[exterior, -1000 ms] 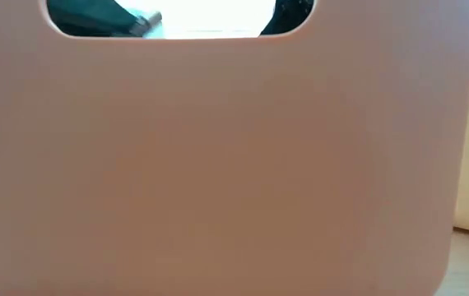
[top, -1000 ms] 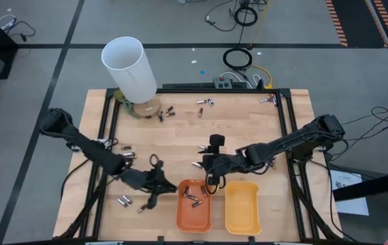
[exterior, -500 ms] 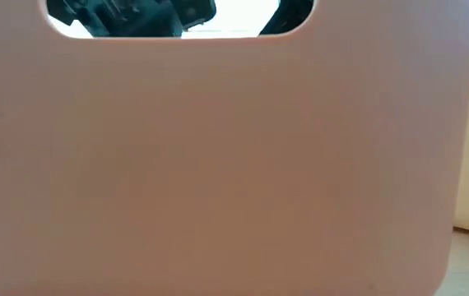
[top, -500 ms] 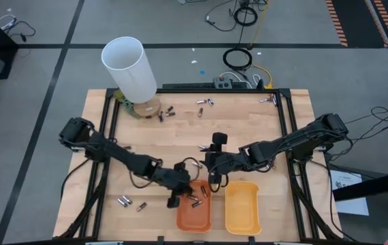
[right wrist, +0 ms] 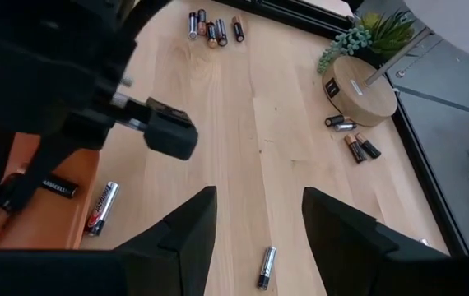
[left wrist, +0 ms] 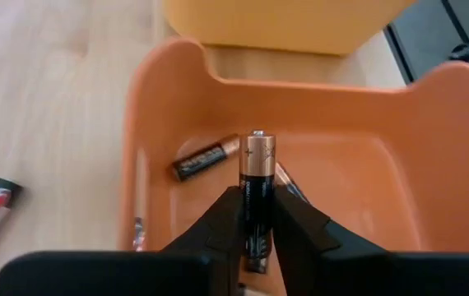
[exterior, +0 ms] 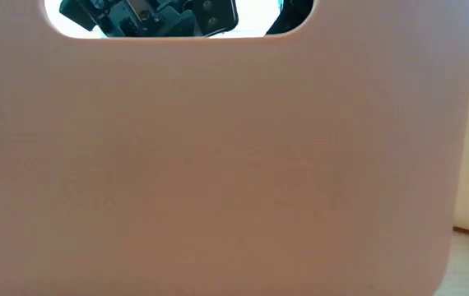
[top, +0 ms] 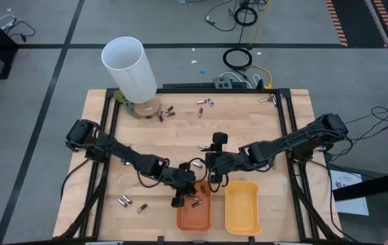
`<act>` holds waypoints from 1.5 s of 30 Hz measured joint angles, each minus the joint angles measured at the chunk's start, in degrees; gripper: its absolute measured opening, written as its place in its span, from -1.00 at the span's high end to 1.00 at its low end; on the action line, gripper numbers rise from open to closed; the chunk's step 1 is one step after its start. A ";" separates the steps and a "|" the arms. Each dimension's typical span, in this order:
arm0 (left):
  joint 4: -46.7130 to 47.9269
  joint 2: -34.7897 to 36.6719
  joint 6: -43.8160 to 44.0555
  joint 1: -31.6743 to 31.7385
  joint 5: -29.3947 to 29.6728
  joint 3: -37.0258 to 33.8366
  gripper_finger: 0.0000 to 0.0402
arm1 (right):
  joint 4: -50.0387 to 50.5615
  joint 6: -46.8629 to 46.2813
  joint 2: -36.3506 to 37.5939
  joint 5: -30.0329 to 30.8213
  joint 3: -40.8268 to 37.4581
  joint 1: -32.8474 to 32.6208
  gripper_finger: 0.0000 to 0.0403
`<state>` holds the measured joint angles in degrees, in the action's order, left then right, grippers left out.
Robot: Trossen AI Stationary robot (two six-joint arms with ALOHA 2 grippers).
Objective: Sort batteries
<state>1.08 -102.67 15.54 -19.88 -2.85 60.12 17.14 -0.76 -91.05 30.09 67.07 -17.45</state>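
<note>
My left gripper (top: pixel 184 194) is shut on a dark battery with a coppery end (left wrist: pixel 257 177) over the far left part of the orange tray (top: pixel 180 219). The tray holds a few dark batteries (left wrist: pixel 206 158). My right gripper (top: pixel 207 170) is open and empty just beyond the tray's far edge; its fingers (right wrist: pixel 187 224) stand over bare wood. Loose batteries lie flat on the table near the front left (top: pixel 124 201), at the far edge (top: pixel 205 102) and near my right gripper (right wrist: pixel 266 267). In the low view the orange tray's wall (exterior: pixel 234 164) hides almost everything. My left gripper pinches the battery's dark body (left wrist: pixel 256 215) between its two fingers. The coppery end (left wrist: pixel 259 148) sticks out past the fingertips, so the battery lies along the fingers. The fingers come slanting down from the table's left. The battery is clear of the tray floor.
A yellow tray (top: pixel 229 211) stands right of the orange one. A tall white tube (top: pixel 129 68) and a small plant on a round wooden base (right wrist: pixel 358 90) stand at the far left. A black frame (top: pixel 286 116) runs along the table edges.
My left gripper has gone toward the table's right edge, from the loose batteries at the front left to over the orange tray's left part, shut on the battery. My right gripper has kept about still.
</note>
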 joint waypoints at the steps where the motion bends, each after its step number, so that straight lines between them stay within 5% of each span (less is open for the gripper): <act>1: -0.14 0.00 -0.16 -0.02 -0.08 0.00 0.65 | 0.07 -0.01 0.00 -0.01 0.00 0.00 0.15; 16: -0.05 0.21 -2.96 0.00 -1.13 -0.02 0.42 | 0.18 -0.04 0.00 -0.01 0.00 0.00 0.15; 23: 7.48 7.81 -3.08 -0.83 0.54 -0.07 0.40 | 0.71 -0.28 0.00 0.00 0.00 0.00 0.15; 37: 42.99 19.69 28.16 -15.47 8.96 -0.14 0.40 | 1.04 1.05 -0.01 0.01 0.00 0.00 0.15; 45: 31.37 19.43 38.90 -24.39 6.99 -6.97 0.40 | 0.88 0.42 -0.02 -0.07 0.02 0.00 0.15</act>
<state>32.45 -83.24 54.44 -44.27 4.14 53.15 18.02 -0.34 -91.07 30.02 67.08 -17.45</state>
